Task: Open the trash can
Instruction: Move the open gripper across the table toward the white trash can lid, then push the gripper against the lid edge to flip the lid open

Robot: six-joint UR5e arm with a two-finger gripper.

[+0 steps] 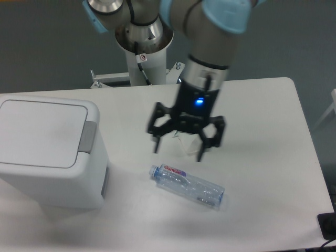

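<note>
Camera view, looking down on the white table (262, 173): I am holding my gripper (178, 151) above the middle of the tabletop, its two black fingers (155, 143) spread wide apart and clasping nothing. A blue light is glowing on my wrist just above them.

The trash can (50, 152) is sitting at the left edge of the table, well apart from my gripper — a large white box with rounded corners. Its flat lid (39, 132) is lying closed, level with the rim, and the grey push-tab (88, 136) is showing on the side of the rim that faces me.

Behind my fingers, partly hidden by them, a crumpled white wrapper (189, 142) is lying on the table; I cannot tell more of its shape from here. Just in front of my gripper a clear plastic bottle (188, 186) is lying on its side, its blue cap pointing toward the trash can, its label red and white.

My base post (143, 52) is standing beyond the table's far edge — grey floor around it.
</note>
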